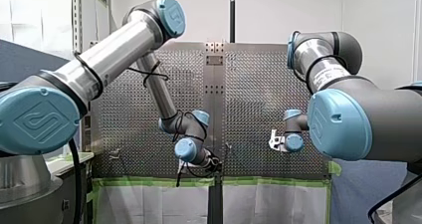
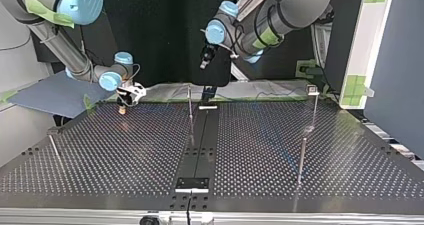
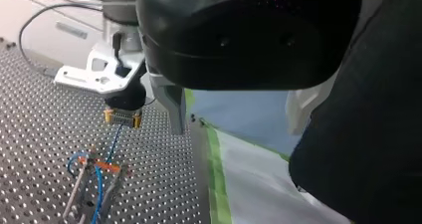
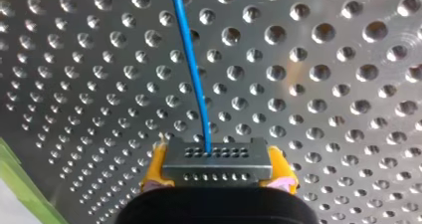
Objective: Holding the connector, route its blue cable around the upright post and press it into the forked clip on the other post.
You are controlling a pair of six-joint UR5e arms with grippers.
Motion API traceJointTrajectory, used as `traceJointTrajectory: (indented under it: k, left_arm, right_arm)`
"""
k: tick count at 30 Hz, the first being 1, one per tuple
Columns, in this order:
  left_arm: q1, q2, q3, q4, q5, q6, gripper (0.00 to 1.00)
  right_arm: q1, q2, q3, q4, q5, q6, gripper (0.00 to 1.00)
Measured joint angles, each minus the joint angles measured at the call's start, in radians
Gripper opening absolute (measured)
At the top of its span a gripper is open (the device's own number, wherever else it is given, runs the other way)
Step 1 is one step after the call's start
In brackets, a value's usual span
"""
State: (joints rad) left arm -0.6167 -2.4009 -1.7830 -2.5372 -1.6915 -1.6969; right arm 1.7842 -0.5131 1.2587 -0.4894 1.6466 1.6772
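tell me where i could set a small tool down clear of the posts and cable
Bare table lies between the centre post and the post at the top view's right. Another bare patch lies between the centre post and the thin post at its left. It is crowded at the far edge under my right gripper, which holds the connector and blue cable.

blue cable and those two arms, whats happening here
My right gripper grips the connector between yellow pads, low over the table. The blue cable runs from it to the posts; whether it is clipped there is unclear. My left gripper hangs raised, apart from the cable.
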Motion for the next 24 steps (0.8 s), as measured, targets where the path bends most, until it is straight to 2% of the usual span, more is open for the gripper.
traceJointTrajectory:
  k: [3, 7, 19, 24]
  left_arm:
    - [-0.009, 0.023, -0.025, 0.019, -0.026, 0.01, 1.0]
    - [-0.018, 0.056, -0.059, 0.049, -0.048, -0.007, 1.0]
    - [-0.024, 0.168, -0.171, 0.151, -0.052, -0.11, 1.0]
    - [-0.026, 0.211, -0.214, 0.194, -0.054, -0.103, 1.0]
  right_arm:
    - [0.001, 0.002, 0.0, -0.003, -0.003, 0.002, 0.0]
    - [0.002, 0.007, 0.0, -0.003, -0.006, 0.002, 0.0]
    - [0.003, 0.011, 0.0, -0.005, -0.006, 0.001, 0.0]
    - [-0.001, 0.011, 0.0, -0.002, 0.002, 0.001, 0.0]
